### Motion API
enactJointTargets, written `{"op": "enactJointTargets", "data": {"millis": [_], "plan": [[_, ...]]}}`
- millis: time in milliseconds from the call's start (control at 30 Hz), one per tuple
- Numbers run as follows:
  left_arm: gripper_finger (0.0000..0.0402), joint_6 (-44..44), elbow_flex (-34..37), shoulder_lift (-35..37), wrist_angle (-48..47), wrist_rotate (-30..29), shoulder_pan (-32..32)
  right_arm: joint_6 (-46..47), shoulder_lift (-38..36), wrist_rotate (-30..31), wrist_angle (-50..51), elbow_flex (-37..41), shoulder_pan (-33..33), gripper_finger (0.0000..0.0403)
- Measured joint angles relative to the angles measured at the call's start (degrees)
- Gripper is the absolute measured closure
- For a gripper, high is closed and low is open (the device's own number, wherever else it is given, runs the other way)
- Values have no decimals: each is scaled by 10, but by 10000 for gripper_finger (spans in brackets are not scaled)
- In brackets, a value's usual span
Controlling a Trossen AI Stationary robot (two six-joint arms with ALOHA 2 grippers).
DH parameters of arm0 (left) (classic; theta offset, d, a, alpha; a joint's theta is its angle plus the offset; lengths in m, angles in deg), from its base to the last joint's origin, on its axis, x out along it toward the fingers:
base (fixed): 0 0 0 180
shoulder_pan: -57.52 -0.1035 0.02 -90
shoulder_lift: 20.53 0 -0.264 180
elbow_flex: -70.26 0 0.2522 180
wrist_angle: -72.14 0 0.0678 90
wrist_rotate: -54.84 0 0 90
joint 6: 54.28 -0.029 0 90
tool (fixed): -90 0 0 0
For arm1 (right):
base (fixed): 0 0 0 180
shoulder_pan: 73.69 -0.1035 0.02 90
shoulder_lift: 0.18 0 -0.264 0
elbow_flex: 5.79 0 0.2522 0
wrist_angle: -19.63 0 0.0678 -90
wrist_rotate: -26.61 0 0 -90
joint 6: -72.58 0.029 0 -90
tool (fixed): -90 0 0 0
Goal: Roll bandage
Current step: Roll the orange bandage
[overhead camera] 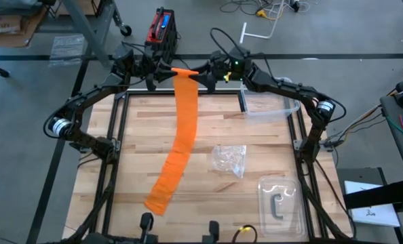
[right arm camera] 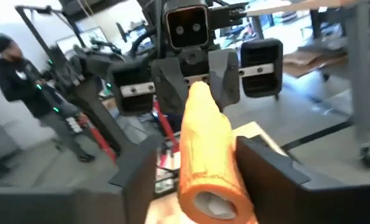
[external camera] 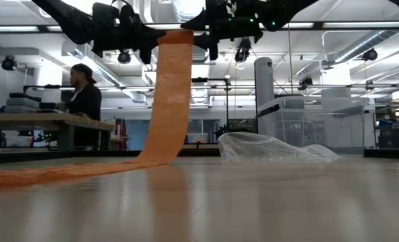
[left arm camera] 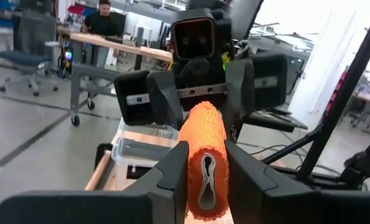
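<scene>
The bright orange bandage is partly rolled. Its roll [overhead camera: 184, 71] hangs high over the table's far edge between my two grippers. From the roll the flat strip [overhead camera: 182, 129] drops to the wood and runs toward the near left, where its free end [overhead camera: 157, 200] lies flat. My left gripper [left arm camera: 205, 163] points level from the left and is shut on the roll's end. My right gripper [right arm camera: 200, 165] faces it from the right. It stands open, with one finger on each side of the roll's other end [right arm camera: 205, 149]. My left gripper pinches the roll's left end [left arm camera: 203, 186] between its two fingers [left arm camera: 174, 169]. They come in level from the table's left and lie along the roll's axis. The roll is lifted clear and lies level. The strip hangs slack below it, with its lower length on the table.
A crumpled clear wrapper [overhead camera: 230, 159] lies right of the strip. A clear plastic lid with a grey handle lies at the near right, and a clear container [overhead camera: 269, 112] at the far right. A dark metal frame [overhead camera: 113, 135] borders the tabletop. A person [external camera: 84, 94] stands by a workbench beyond.
</scene>
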Motion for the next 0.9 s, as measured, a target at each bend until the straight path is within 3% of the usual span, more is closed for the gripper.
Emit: {"op": "enactJointTargets", "data": {"millis": [167, 333, 567, 900], "plan": [[326, -39, 0, 0, 8, -10, 10, 18, 0, 0, 6, -1, 2, 127], [326, -68, 0, 0, 19, -37, 19, 25, 0, 4, 6, -1, 2, 117], [326, -72, 0, 0, 47, -33, 22, 25, 0, 15, 8, -2, 5, 149], [326, -85, 0, 0, 48, -1, 22, 21, 0, 15, 8, -13, 5, 226]]}}
